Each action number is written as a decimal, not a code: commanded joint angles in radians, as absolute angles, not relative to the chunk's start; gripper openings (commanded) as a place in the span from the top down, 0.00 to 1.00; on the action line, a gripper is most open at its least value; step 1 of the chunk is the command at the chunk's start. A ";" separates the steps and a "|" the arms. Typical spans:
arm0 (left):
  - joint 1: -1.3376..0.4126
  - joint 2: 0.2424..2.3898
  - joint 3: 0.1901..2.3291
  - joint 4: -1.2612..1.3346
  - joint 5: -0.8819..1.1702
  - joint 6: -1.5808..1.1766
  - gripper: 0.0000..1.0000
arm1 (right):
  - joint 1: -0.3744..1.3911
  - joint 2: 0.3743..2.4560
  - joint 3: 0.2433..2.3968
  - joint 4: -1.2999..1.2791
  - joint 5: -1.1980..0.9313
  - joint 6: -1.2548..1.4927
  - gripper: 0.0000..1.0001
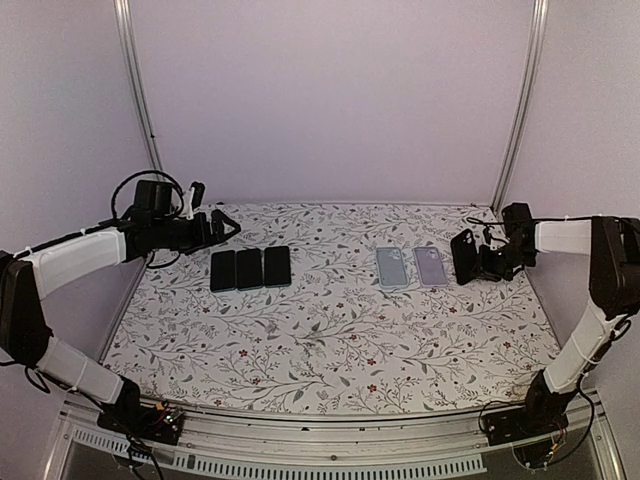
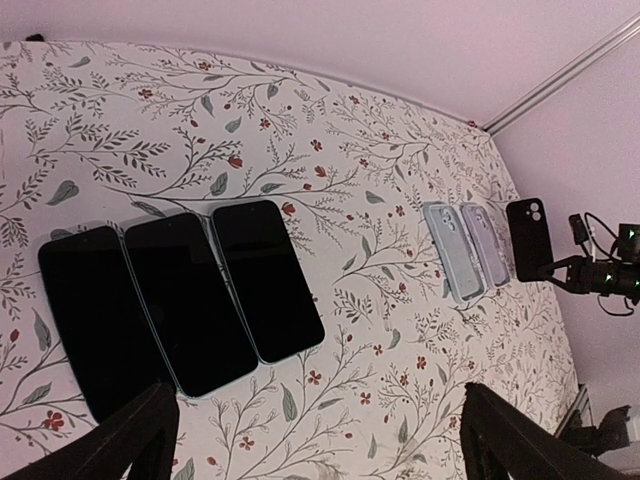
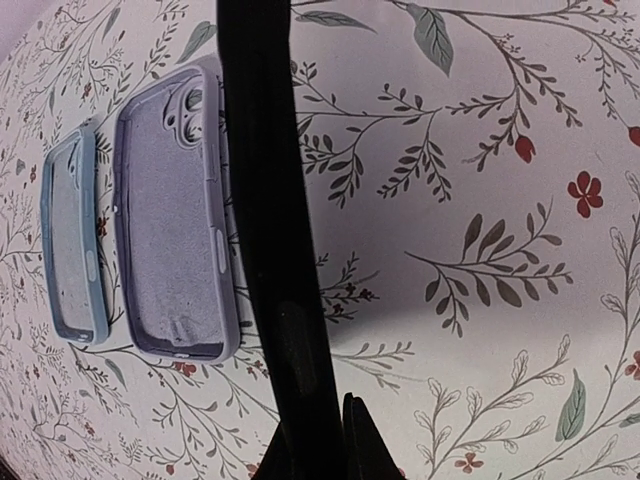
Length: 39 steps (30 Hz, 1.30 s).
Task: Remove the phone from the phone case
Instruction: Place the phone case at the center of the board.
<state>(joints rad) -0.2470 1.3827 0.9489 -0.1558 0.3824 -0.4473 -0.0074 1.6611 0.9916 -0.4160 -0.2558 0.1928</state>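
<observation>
My right gripper (image 1: 480, 262) is shut on a black phone case (image 1: 463, 256) and holds it upright on its edge just above the table at the right. In the right wrist view the black case (image 3: 275, 200) is seen edge-on between my fingertips (image 3: 358, 445), so I cannot tell what is in it. Two empty cases lie flat beside it, a purple one (image 3: 170, 220) and a blue-grey one (image 3: 72, 240). Three dark phones (image 1: 248, 269) lie side by side, screens up, at the left. My left gripper (image 1: 225, 228) hangs open and empty above the table near the phones (image 2: 190, 300).
The floral tablecloth (image 1: 330, 340) covers the whole table. White walls and metal posts (image 1: 138, 90) close in the back and sides. The purple case (image 1: 431, 266) lies right next to the held black case.
</observation>
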 commanded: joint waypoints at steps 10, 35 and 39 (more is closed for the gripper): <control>-0.258 1.369 0.923 -0.134 0.436 -0.427 0.01 | -0.109 1.852 1.143 -0.509 -0.365 0.107 0.89; -0.259 1.380 0.913 -0.129 0.431 -0.434 0.01 | -0.109 1.877 1.224 -0.559 -0.228 0.119 0.55; -0.259 1.383 0.913 -0.128 0.430 -0.434 0.01 | -0.108 1.862 1.226 -0.557 -0.197 0.123 0.49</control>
<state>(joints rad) -0.2485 1.3823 0.9226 -0.1471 0.4267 -0.4377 -0.1078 1.8946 1.2037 -0.5674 -0.2405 0.1165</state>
